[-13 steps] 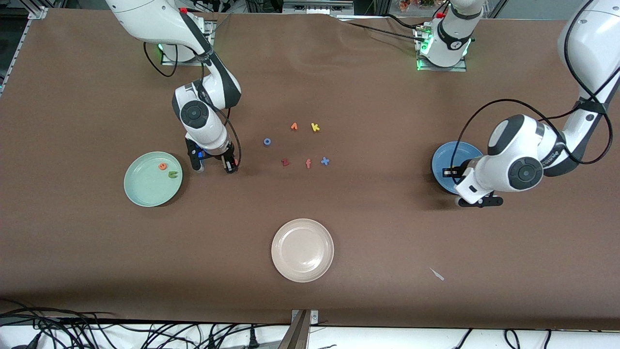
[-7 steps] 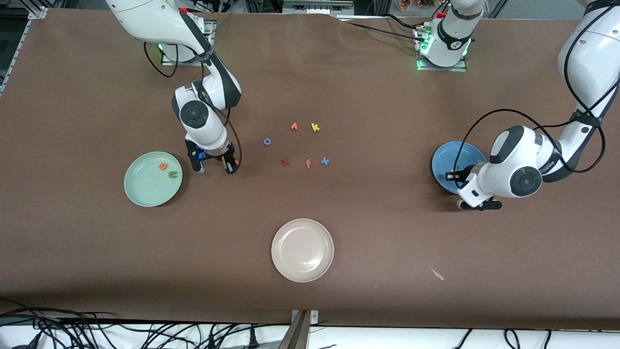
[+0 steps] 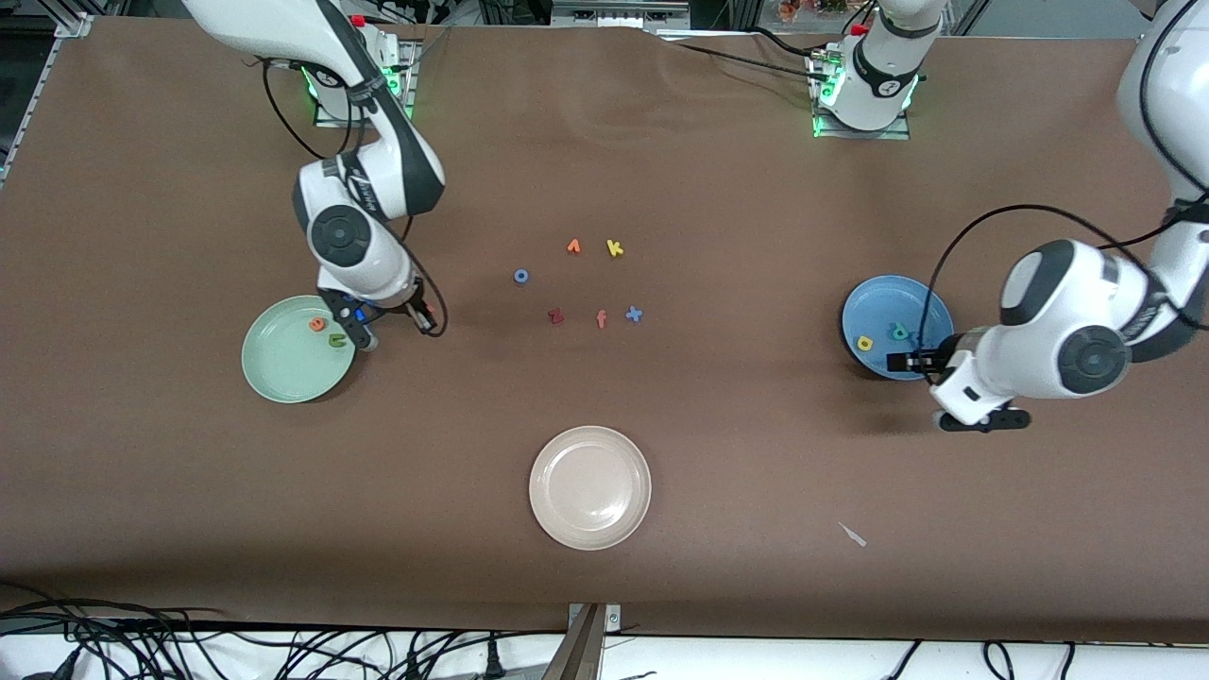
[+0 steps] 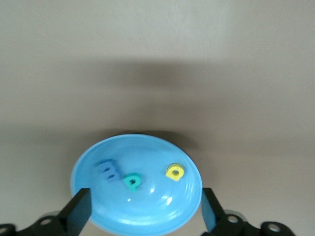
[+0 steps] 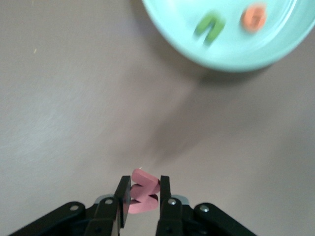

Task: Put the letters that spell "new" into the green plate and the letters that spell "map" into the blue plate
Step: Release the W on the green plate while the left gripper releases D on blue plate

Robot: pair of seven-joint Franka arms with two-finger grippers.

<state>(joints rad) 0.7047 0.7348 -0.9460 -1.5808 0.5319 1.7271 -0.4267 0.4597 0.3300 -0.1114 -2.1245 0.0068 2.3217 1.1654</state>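
Observation:
The green plate (image 3: 283,373) holds the orange "e" (image 3: 317,324) and the dark green "n" (image 3: 336,340), also seen as the "n" (image 5: 210,25) and "e" (image 5: 254,16) in the right wrist view. My right gripper (image 3: 427,319) hangs over the table just beside that plate, shut on the salmon-pink "w" (image 5: 144,191). The blue plate (image 3: 883,302) holds the yellow "a" (image 3: 864,343) and teal "p" (image 3: 900,331). The left wrist view adds the light blue "m" (image 4: 109,170) beside the "p" (image 4: 132,181). My left gripper (image 3: 914,362) is open and empty over the plate's rim.
A cream-white plate (image 3: 590,486) lies nearer the camera, mid-table. Loose letters sit in the middle: an orange one (image 3: 573,246), yellow "k" (image 3: 615,248), blue ring (image 3: 520,276), dark red "z" (image 3: 555,315), salmon "f" (image 3: 601,319) and blue "x" (image 3: 634,314).
My right gripper closed on the "w" and carried it toward the green plate. My left gripper opened and drew back from the blue plate, uncovering the letters in it.

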